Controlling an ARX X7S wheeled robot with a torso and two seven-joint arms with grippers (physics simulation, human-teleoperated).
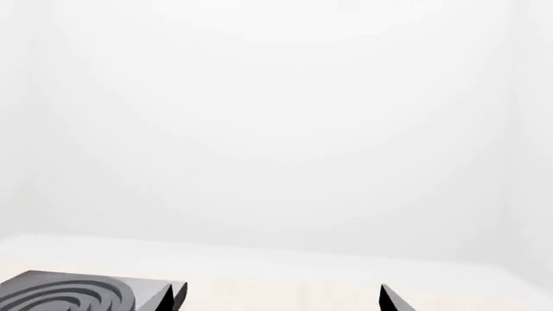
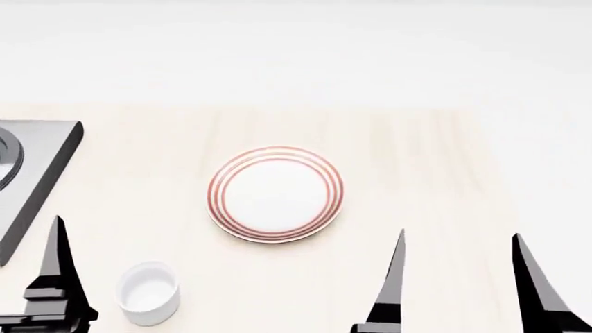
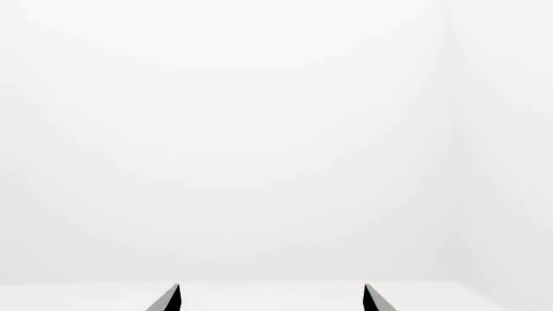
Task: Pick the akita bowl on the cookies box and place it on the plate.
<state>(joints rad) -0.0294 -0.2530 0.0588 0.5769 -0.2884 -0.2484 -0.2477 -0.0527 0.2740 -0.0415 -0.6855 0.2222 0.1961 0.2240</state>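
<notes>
Head view: the plate [image 2: 276, 194], white with red rings, lies flat near the middle of the pale wooden table [image 2: 444, 173], with nothing on it. A small white cup [image 2: 148, 292] stands nearer and to the left, well apart from the plate. A grey stove [image 2: 32, 173] sits at the far left edge. The right gripper [image 2: 458, 281] shows two dark fingers spread wide, holding nothing. Only one finger of the left gripper [image 2: 57, 277] is in frame. Neither the bowl nor the cookies box appears in any view.

Left wrist view: the left gripper [image 1: 281, 297] shows both fingertips set wide apart and empty, beside the stove [image 1: 78, 295] with its ringed burner, which the head view cuts off.

Right wrist view: only the two parted fingertips [image 3: 171, 299] against a blank white wall [image 3: 276, 129].
</notes>
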